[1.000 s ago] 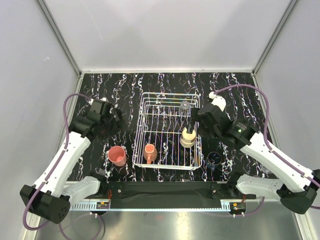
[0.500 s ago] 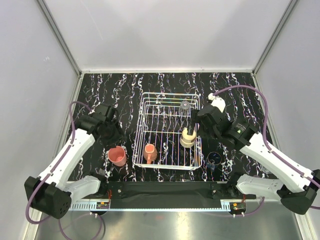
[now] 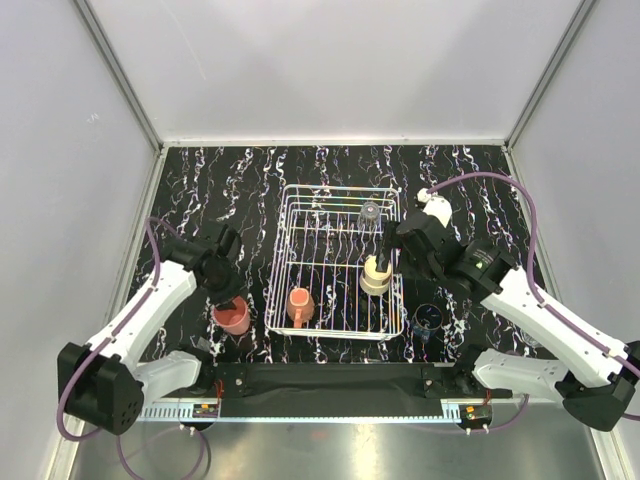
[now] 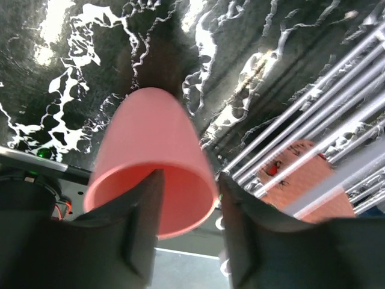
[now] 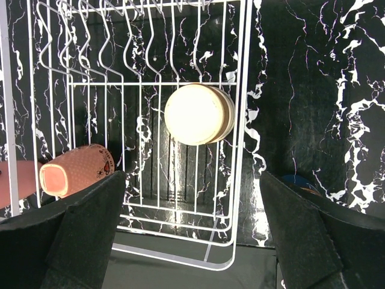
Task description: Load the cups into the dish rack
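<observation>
pink plastic tumbler (image 4: 147, 138) — on black marbled worktop (image 3: 200, 180), 8 o'clock of white wire dish rack (image 3: 325, 250). left tool (image 4: 189, 183) straddles its rim; clenched or not, cannot tell. right tool (image 5: 192, 180) released, jaws wide — above round cream cup (image 5: 198, 114) in rack.

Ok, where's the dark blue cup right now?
Top view: the dark blue cup sits on the black marbled table just right of the near-right corner of the white wire dish rack.

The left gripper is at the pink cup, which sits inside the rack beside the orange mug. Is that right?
Not quite. The top view shows the pink cup on the table just left of the rack, not inside it. The left gripper is at it, and the orange mug lies inside the rack.
</observation>
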Robot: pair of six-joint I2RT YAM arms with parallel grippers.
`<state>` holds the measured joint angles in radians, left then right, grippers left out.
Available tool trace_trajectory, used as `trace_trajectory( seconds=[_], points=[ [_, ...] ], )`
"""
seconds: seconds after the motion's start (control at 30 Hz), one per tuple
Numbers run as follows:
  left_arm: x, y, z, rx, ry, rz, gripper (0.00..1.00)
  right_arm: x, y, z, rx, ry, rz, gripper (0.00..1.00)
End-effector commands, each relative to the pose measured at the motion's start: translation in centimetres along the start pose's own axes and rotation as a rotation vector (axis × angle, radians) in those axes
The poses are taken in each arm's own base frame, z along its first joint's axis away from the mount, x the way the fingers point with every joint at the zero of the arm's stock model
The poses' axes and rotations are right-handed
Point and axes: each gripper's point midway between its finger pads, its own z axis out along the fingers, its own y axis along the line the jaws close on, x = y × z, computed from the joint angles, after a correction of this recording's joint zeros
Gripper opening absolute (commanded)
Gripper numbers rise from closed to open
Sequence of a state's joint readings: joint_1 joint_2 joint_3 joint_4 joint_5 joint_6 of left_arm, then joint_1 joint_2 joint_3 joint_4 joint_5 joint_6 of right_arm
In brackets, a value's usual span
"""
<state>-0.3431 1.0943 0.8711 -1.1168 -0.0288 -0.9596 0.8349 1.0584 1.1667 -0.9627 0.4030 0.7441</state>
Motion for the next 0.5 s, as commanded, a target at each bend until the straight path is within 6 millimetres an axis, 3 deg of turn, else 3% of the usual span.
trace_trajectory(
  seconds=[0.0,0.1,0.2,0.23,0.37,0.47],
  points=[
    [-0.4,0.5,1.6,-0.030,-0.014,-0.021,0.35,-0.9,0.3,0.1,-0.003,-0.043,0.010,1.00],
    [-0.3,1.1,2.2,-0.055,-0.012,0.006,0.21,-1.0,0.5,0.1,-0.003,-0.038,0.007,1.00],
    [-1.3,0.9,1.4,-0.054,-0.046,0.053,0.04,-0.8,1.0,0.4,-0.012,-0.024,0.005,1.00],
    [-2.2,0.4,0.3,-0.048,-0.078,0.067,0.00,-0.8,1.2,0.5,-0.017,-0.021,0.004,1.00],
    [-4.7,-1.0,-3.6,0.005,-0.193,0.116,0.00,-0.1,2.0,1.3,-0.030,0.018,-0.004,0.99],
    [-6.5,-4.5,-7.5,0.188,-0.291,0.191,0.00,0.5,3.1,1.8,-0.067,0.056,-0.015,1.00]
  ],
)
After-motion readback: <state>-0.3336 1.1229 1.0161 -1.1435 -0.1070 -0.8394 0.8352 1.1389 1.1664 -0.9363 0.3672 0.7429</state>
